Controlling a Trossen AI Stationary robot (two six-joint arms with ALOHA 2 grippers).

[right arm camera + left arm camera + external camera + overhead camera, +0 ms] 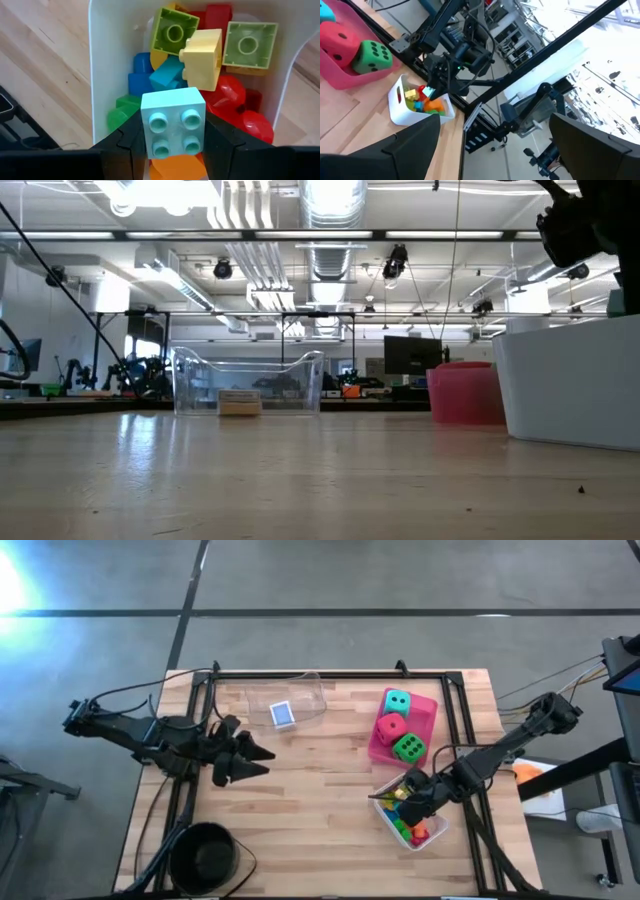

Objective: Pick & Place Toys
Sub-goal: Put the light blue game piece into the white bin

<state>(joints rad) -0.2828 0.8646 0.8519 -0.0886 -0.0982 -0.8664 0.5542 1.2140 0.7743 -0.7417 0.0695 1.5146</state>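
My right gripper (173,152) hangs over the white tray (437,830) at the table's right near side, shut on a pale teal four-stud brick (173,122). Below it the tray holds several bricks: green (174,31), yellow (204,57), red (227,95), blue (140,75) and orange (175,167). Teal (398,701), red (391,727) and green (407,748) dice sit in the pink tray (432,705). A blue card box (283,714) lies in the clear tray (305,690). My left gripper (256,762) stands open above the table's left part, holding nothing. My right gripper pinches the pale teal brick by two opposite side walls (146,131), one dark finger (122,145) on each side. The fingers come steeply from above. The studs face the wrist camera. The brick hangs over the tray's pile; whether it touches the bricks below, I cannot tell.
A black bowl (205,855) stands at the near left corner. A black frame (330,674) runs along the far edge and both sides. Bare wood (320,800) lies between the two arms. In the low view the white tray (570,380) stands near on the right.
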